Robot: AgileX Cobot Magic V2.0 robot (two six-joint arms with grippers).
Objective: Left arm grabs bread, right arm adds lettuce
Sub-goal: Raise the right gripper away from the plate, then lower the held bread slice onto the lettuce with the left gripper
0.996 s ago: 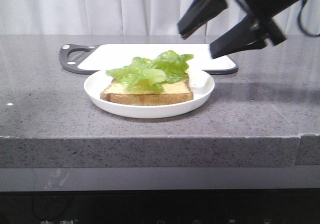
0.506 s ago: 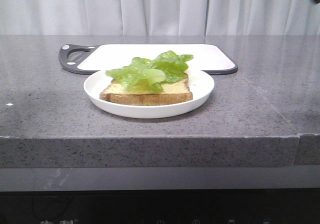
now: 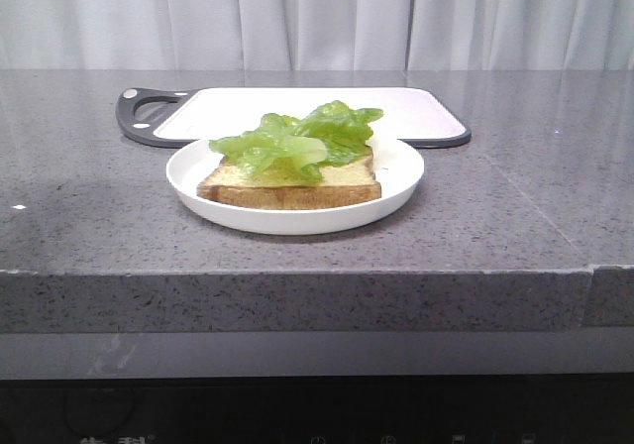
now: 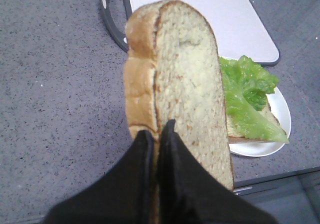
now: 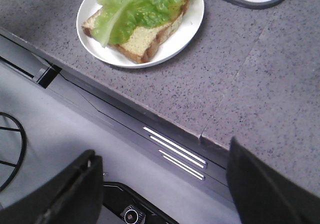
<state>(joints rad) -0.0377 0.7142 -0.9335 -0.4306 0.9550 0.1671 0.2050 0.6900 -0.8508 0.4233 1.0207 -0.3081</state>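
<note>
Now | left gripper (image 4: 156, 136) pinching bread (image 4: 182, 84) upright; right gripper (image 5: 160, 184) spread, empty | lower bread flat, centred over lettuce (image 3: 297, 139); release gently

The bread (image 4: 185, 84), a thick slice with a golden-brown crust and a pale speckled face, stands on edge in the air, pinched at its lower edge between the two black fingers (image 4: 142, 169) of the left hand (image 4: 156, 134). The lettuce (image 3: 297, 142), bright green and crinkly with ruffled edges, lies draped over a second slice (image 3: 292, 188) on the white plate (image 3: 396, 181), covering most of that slice's top. The right hand (image 5: 160, 184) hangs off the bench's front edge, fingers spread wide and holding nothing
</note>
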